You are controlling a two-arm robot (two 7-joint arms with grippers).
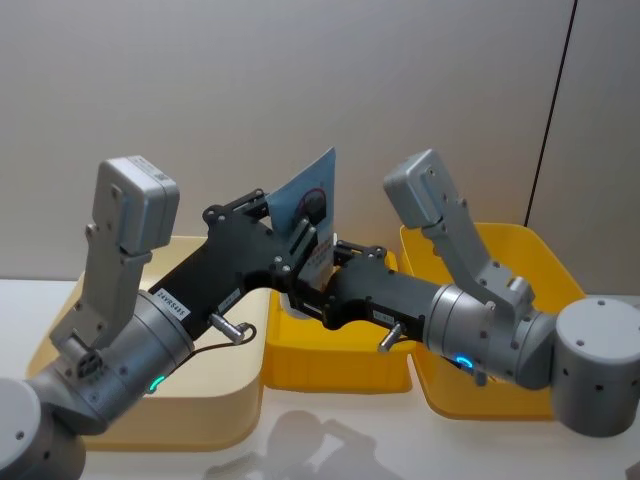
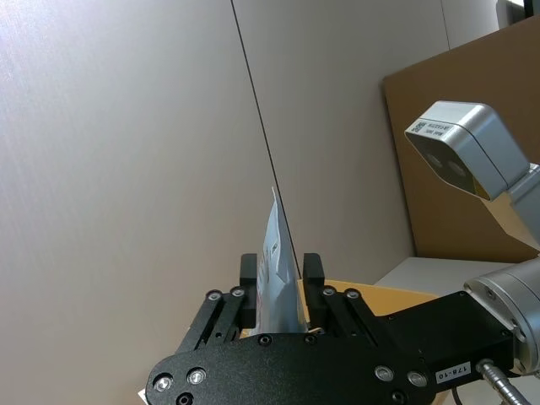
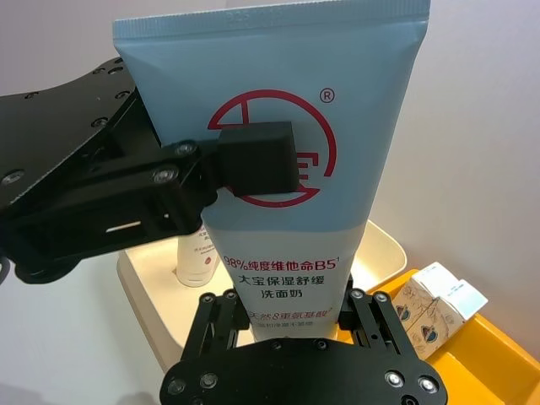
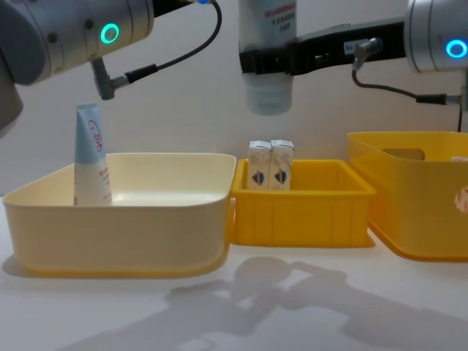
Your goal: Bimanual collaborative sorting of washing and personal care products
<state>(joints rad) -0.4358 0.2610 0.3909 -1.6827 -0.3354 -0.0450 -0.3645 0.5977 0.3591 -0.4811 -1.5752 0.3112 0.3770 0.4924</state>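
Observation:
A pale-blue-and-white squeeze tube [image 1: 308, 200] with a red emblem hangs in the air above the bins, its flat crimped end up and its cap end [image 4: 268, 91] down. My left gripper [image 1: 303, 222] is opening around the blue upper part; one of its pads [image 3: 257, 160] is in front of the emblem. My right gripper [image 3: 287, 314] is shut on the white lower part, just below the left one. A second tube [image 4: 91, 155] stands upright in the cream bin [image 4: 117, 219]. Two small white cartons [image 4: 270, 165] stand side by side in the small yellow bin [image 4: 300, 216].
The three bins sit in a row on the white table: cream at the left, small yellow in the middle, a taller yellow bin [image 4: 417, 212] at the right. A grey wall stands close behind them. The table in front of the bins is bare.

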